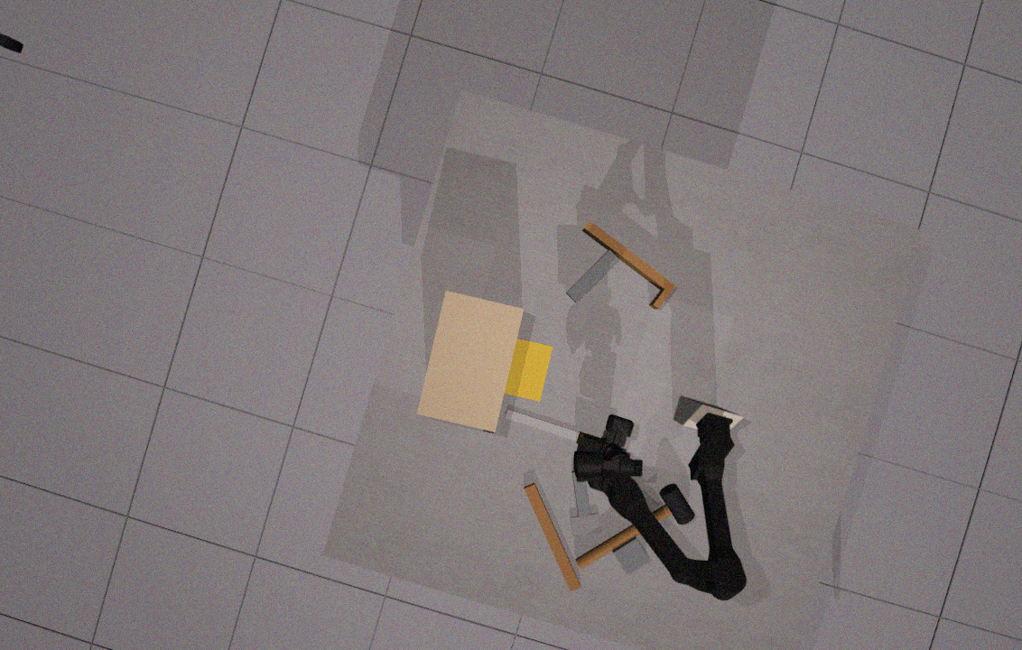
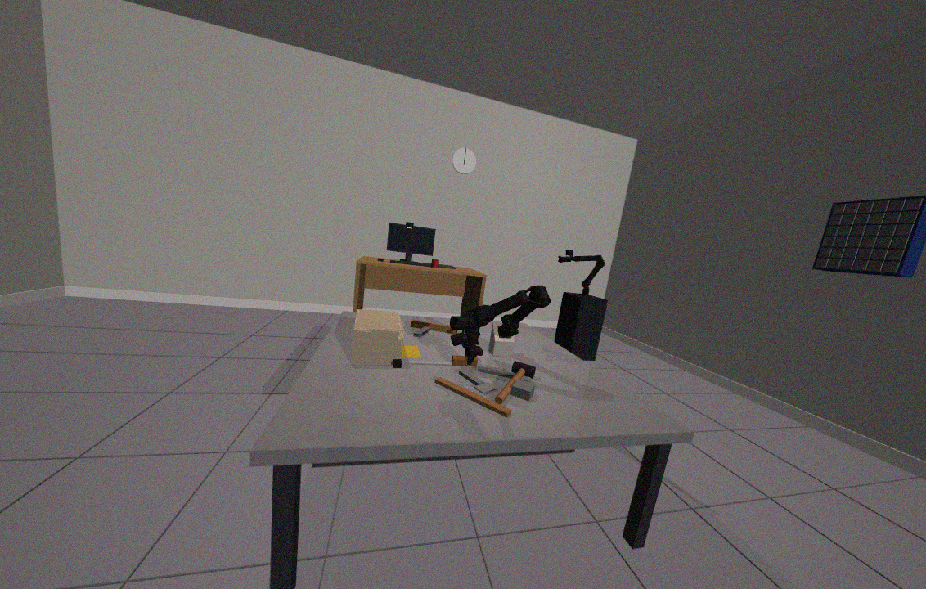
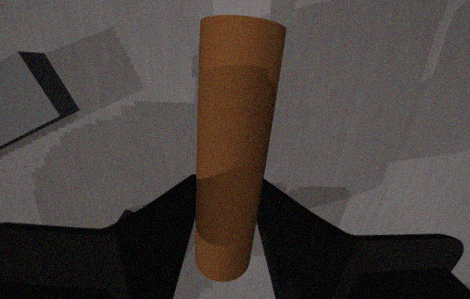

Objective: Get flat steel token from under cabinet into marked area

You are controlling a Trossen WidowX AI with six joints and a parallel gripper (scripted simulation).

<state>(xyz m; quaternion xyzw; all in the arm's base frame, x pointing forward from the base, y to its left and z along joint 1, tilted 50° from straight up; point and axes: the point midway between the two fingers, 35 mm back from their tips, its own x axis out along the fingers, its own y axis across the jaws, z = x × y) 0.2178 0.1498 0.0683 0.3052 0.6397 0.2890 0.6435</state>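
Observation:
My gripper (image 2: pixel 471 357) (image 3: pixel 227 183) is shut on the round orange handle (image 3: pixel 235 124) (image 2: pixel 458 361) of a tool, low over the table. The tool's long, thin, pale blade (image 1: pixel 543 425) (image 2: pixel 429 363) points from the handle toward the cabinet. Its far end is close to the cabinet's front corner in the top view; I cannot tell whether they touch. The pale wooden cabinet (image 1: pixel 470 361) (image 2: pixel 377 343) stands beside the yellow marked area (image 1: pixel 533 371) (image 2: pixel 411 352). No token shows on the visible yellow. The steel token and the vent slots cannot be made out.
A wooden bar (image 1: pixel 552 535) (image 2: pixel 472 396), a black-headed mallet (image 1: pixel 619 538) (image 2: pixel 514 384), a grey block (image 1: pixel 633 556) (image 2: pixel 523 389) and a grey T-shaped piece (image 1: pixel 581 496) lie near the arm. An orange L-shaped stick (image 1: pixel 632 258) with a grey bar (image 1: pixel 591 276) lies beyond the yellow area.

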